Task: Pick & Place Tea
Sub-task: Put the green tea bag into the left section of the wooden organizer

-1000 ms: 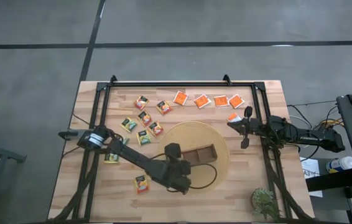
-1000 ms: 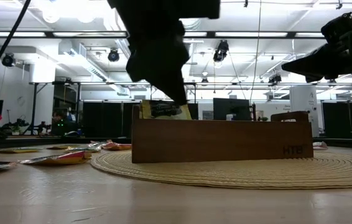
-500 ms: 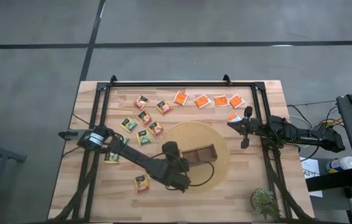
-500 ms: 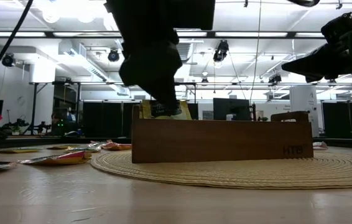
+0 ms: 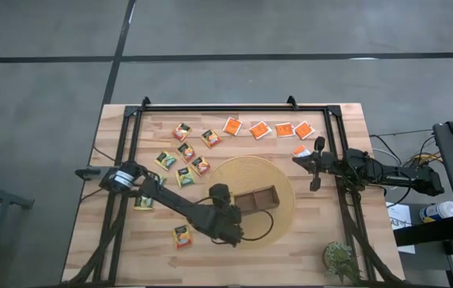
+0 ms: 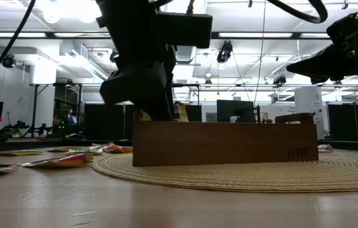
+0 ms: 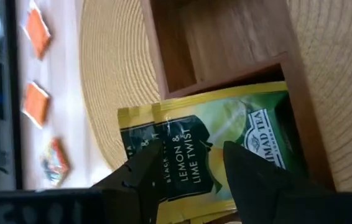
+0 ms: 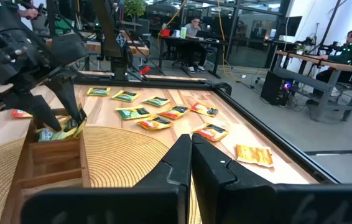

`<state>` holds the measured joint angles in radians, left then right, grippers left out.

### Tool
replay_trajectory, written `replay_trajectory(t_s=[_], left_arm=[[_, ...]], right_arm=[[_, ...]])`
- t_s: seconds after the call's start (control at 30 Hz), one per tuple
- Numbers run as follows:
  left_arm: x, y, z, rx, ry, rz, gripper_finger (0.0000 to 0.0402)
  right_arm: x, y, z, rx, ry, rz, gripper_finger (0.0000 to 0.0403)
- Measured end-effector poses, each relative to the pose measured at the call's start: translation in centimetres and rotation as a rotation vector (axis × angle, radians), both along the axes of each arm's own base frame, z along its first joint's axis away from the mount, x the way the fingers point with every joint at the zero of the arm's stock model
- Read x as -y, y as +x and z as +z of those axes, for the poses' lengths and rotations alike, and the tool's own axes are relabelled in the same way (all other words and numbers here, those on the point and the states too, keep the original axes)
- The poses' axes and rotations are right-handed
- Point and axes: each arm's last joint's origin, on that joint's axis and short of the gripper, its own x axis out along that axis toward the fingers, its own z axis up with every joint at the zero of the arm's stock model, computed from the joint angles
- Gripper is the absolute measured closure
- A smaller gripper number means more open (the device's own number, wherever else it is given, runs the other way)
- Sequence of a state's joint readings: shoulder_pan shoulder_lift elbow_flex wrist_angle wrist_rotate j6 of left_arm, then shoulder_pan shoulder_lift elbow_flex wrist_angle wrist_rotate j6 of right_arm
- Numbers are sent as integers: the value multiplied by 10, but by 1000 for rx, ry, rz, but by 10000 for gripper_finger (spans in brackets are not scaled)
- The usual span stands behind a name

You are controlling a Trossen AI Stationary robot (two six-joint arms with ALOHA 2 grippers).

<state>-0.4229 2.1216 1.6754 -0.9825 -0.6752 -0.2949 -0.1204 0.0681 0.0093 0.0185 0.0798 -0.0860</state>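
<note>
High view looks straight down, far off, on the whole pale wooden table [image 5: 122,248]. Low view sits at tabletop height, facing level across the round woven straw mat [image 6: 242,172] into the room. Left wrist view looks closely past its dark fingers [image 7: 254,177] into the brown three-compartment wooden tray [image 7: 226,37]. Right wrist view faces across the table. All four share tray and mat.

A green-and-yellow tea sachet [image 7: 226,146], labelled lemon and lime twist, stands tilted in the end compartment of the wooden tray [image 7: 226,37], leaning over its rim. Another sachet is behind it in the tray. The remaining tea sachets [image 5: 186,152] lie flat on the table [image 5: 314,240]: green-and-yellow and yellow-orange ones clustered beside the round mat [image 5: 286,200], and bright orange sachets [image 5: 270,129] in a row along the far edge.
</note>
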Motion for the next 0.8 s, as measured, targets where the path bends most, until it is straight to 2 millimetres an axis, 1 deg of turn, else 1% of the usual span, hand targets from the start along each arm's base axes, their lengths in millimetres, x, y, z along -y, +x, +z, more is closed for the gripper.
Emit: replay_trajectory(t_s=[0.23,0.33,0.53,0.67,0.8], left_arm=[[1,-1,-2,-6,43,-33,241],[4,-1,5,-3,44,-36,241],[12,-4,28,64,89,-9,241],[18,-15,41,98,117,7,241],[20,-31,44,113,201,34,241]], right_arm=[[0,0,0,0,0,0,394],[0,0,0,0,0,0,394],[0,0,0,0,0,0,394],[0,0,0,0,0,0,394],[0,0,0,0,0,0,394]])
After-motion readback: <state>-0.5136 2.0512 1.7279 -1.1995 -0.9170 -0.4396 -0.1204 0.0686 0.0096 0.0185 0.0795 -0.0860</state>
